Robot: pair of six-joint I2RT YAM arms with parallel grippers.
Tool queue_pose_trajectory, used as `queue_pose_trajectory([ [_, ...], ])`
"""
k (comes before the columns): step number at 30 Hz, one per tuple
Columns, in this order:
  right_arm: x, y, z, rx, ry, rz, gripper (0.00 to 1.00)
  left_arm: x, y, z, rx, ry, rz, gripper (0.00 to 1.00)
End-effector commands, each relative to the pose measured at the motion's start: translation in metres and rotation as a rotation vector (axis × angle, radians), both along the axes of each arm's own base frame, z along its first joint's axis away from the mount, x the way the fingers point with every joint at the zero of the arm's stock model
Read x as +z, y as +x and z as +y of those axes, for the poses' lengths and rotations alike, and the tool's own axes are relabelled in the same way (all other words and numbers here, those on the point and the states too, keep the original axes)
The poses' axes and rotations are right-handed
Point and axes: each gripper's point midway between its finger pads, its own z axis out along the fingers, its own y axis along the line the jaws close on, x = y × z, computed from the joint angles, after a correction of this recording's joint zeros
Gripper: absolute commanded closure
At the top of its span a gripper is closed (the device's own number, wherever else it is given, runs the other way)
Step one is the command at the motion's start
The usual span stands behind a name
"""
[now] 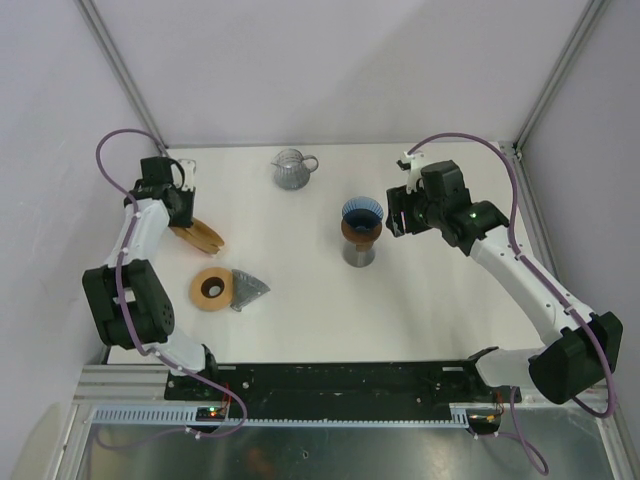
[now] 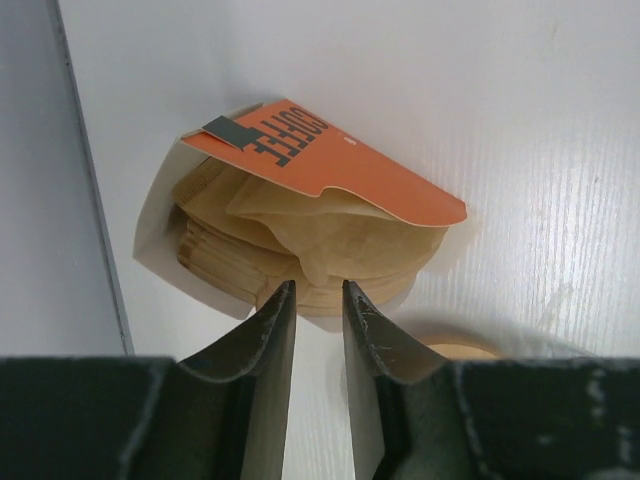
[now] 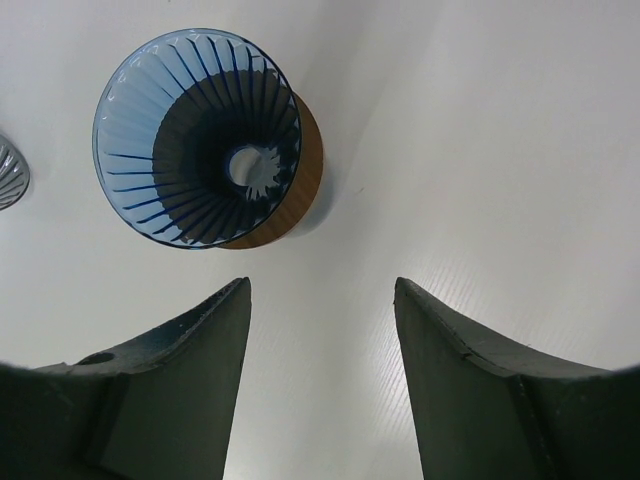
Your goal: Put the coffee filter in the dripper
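At the left, an orange packet [image 2: 350, 170] printed COFFEE is lying on the white table [image 2: 520, 120], holding a stack of brown coffee filters [image 2: 300, 250] that is fanning out from under its flap. The left tool [image 2: 314, 292] is sitting at the near edge of that stack, its jaws standing only a narrow gap apart with the paper's edge lying between the tips; whether it is pinching a filter I cannot tell. A wooden ring [image 1: 210, 289] is lying near the packet. Well apart to the right, the blue dripper [image 3: 190, 130] is sitting upright in a wooden collar [image 3: 305, 190], its ribbed inside and centre hole showing. The right tool [image 3: 320, 290] is hovering beside it, jaws spread wide, released and touching nothing.
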Motion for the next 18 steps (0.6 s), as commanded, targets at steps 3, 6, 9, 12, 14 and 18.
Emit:
queue_pose_trajectory([
  [3,0.018,0.003,-0.002,-0.004,0.02,-0.066,0.36,0.021,0.025,0.008,0.031,0.002,-0.098,0.7],
  [6,0.018,0.003,-0.003,-0.005,0.019,-0.064,0.36,0.019,0.028,0.013,0.043,0.023,-0.096,0.7],
  [9,0.017,0.003,-0.003,-0.003,0.02,-0.061,0.36,0.019,0.03,0.018,0.06,0.045,-0.098,0.71],
  [12,0.017,0.004,-0.003,-0.002,0.022,-0.061,0.36,0.017,0.031,0.021,0.068,0.055,-0.097,0.71],
  [14,0.016,0.004,-0.003,-0.002,0.022,-0.059,0.36,0.016,0.031,0.023,0.072,0.065,-0.093,0.71],
  [18,0.017,0.005,-0.003,-0.001,0.027,-0.058,0.36,0.014,0.032,0.024,0.074,0.067,-0.093,0.71],
])
